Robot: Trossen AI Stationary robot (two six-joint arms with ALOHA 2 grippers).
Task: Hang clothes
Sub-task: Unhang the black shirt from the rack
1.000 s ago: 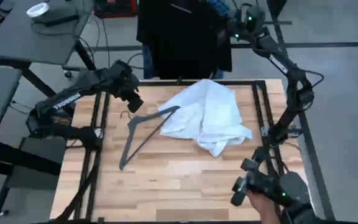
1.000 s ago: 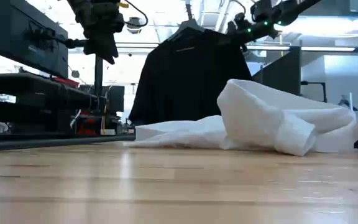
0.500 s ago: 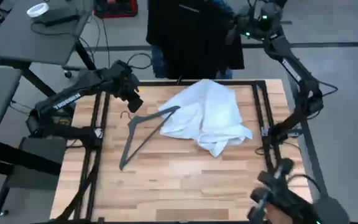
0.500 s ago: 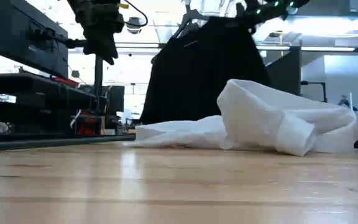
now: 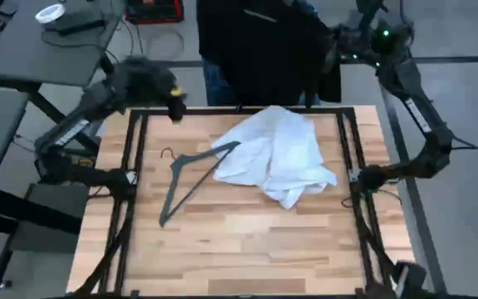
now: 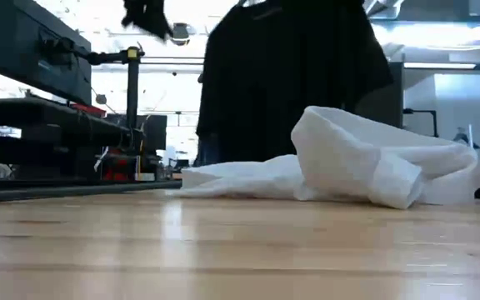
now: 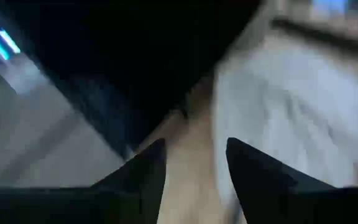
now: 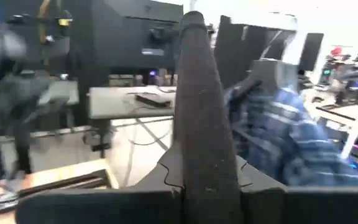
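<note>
Right tool (image 5: 336, 51) grips black top (image 5: 260, 46); white top (image 5: 276, 154) on table (image 5: 222, 249).

Plain black top (image 5: 260, 50) hangs dark and unpatterned; white top (image 5: 280, 154) lies plain on pale blond wood table (image 5: 247, 241); blue-and-white plaid shirt (image 8: 291, 140); dark hanger (image 5: 191, 176).

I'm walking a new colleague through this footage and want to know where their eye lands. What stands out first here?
The black top dominates: it hangs past the table's far edge, shoulder clamped in the right gripper, with a plaid shirt behind it. On the wooden table a crumpled white top lies mid-table, a dark hanger beside it, its tip at the cloth's edge. The left gripper hovers open above the far-left corner.
</note>
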